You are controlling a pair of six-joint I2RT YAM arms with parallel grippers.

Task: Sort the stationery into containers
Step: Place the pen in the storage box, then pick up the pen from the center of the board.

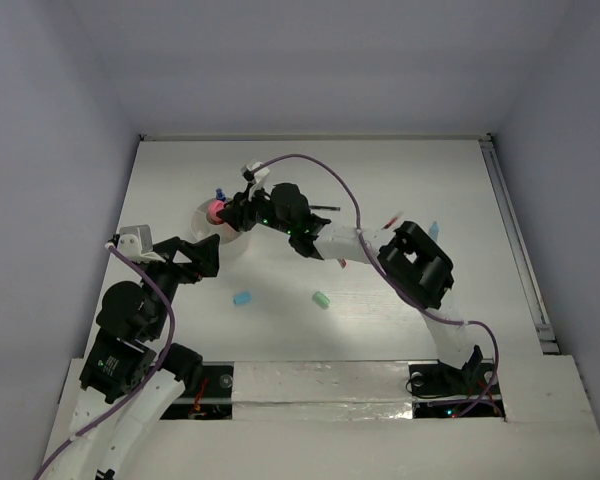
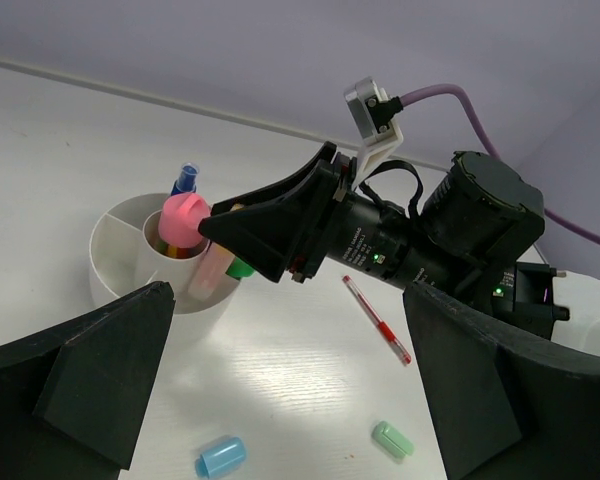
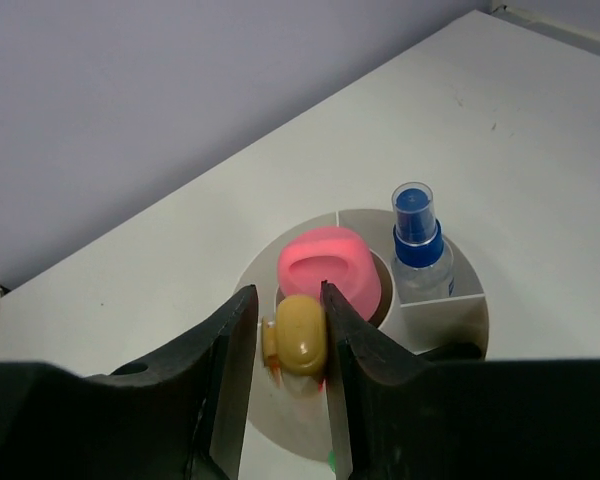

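Right gripper (image 3: 285, 300) straddles a tan-capped marker (image 3: 302, 340) standing in the round white divided cup (image 3: 468, 312); whether clamped, cannot tell. Left gripper (image 2: 290, 385) gapes.

Top view looks down from behind — both wrist views closely share the white cup (image 2: 112, 282)

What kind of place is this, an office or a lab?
Probably a robot lab test cell: a white table boxed in by plain walls, two robot arms mounted at its near edge, and a divided white cup with loose erasers nearby.
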